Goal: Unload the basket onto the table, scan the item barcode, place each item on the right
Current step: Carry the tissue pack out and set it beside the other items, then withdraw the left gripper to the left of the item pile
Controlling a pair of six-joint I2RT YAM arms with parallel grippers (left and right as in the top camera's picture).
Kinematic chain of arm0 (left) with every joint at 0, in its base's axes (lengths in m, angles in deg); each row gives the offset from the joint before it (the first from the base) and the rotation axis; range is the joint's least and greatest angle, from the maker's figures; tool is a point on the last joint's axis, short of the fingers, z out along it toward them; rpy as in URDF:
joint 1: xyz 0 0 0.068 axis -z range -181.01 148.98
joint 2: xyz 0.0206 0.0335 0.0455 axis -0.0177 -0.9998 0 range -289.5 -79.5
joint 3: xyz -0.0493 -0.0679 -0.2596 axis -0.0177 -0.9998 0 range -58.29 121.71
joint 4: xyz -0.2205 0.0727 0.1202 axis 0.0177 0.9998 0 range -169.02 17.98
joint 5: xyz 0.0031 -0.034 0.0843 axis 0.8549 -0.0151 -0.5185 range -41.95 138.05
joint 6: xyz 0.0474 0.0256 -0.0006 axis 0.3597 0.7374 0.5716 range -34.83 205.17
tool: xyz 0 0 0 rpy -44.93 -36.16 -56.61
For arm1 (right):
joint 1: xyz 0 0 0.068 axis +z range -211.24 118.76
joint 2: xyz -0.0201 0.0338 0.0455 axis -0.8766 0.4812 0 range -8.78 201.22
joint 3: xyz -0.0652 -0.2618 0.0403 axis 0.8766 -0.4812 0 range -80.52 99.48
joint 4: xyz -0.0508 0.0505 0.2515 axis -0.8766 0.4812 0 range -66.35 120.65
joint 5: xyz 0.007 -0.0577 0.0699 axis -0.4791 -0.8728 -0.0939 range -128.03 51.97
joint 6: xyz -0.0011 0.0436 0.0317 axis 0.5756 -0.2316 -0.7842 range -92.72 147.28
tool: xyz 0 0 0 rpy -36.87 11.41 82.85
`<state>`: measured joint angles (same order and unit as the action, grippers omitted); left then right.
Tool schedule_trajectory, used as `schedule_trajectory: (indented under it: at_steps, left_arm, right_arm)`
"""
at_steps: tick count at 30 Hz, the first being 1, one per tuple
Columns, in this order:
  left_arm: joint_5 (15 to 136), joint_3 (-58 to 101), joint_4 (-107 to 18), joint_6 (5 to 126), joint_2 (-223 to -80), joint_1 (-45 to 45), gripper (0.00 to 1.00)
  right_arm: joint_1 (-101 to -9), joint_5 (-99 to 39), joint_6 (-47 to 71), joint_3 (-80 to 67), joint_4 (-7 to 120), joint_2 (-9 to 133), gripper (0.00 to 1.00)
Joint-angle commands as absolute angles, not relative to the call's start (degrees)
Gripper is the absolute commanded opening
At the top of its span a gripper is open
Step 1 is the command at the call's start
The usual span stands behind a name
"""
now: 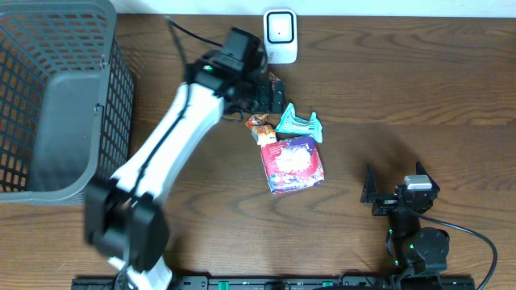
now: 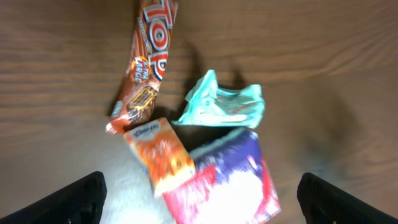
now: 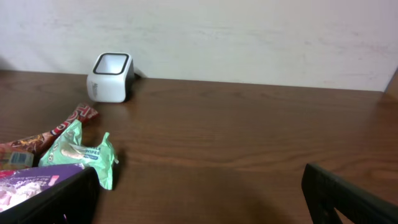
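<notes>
Several snack items lie together on the wooden table: a brown chocolate bar (image 2: 146,62), a small orange packet (image 2: 163,155) (image 1: 260,127), a teal wipes pack (image 2: 221,104) (image 1: 298,125) (image 3: 74,152) and a purple and red bag (image 2: 233,180) (image 1: 293,163). The white barcode scanner (image 1: 280,34) (image 3: 112,77) stands at the table's far edge. My left gripper (image 1: 270,98) (image 2: 199,186) hovers over the pile, open, with nothing between its fingers (image 2: 78,199). My right gripper (image 1: 393,184) (image 3: 199,186) sits open near the front right, apart from the items.
A grey mesh basket (image 1: 121,89) takes up the left side of the table. A white wall runs behind the scanner. A black cable (image 1: 189,32) trails along the back near the left arm.
</notes>
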<state>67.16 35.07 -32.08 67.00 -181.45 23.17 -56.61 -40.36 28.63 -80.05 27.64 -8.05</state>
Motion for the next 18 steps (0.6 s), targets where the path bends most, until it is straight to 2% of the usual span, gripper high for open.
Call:
schedule_trajectory:
  at_steps: [1,5,9,13,18]
  left_arm:
    - [66.79,36.67,-29.67,67.13,-174.17,21.53,0.98]
    - [66.24,36.67,-23.64,67.17,-167.20,19.50,0.98]
    - [59.80,36.67,-15.40,67.17,-161.71,18.14,0.98]
    - [53.76,36.65,-7.62,67.17,-158.93,18.12,0.98]
    - [52.69,36.65,-1.17,67.11,-158.43,18.12,0.98]
  right_arm:
    - [-56.53,-40.27,29.07,-80.21,27.72,-8.14,0.99]
    - [-56.53,-40.27,29.07,-80.21,27.72,-8.14,0.99]
    - [-56.53,-40.27,29.07,-80.21,27.72,-8.14,0.99]
    - [-56.53,-40.27,29.07,-80.21,27.72,-8.14,0.99]
    - [-56.53,-40.27,29.07,-80.21,27.72,-8.14,0.99]
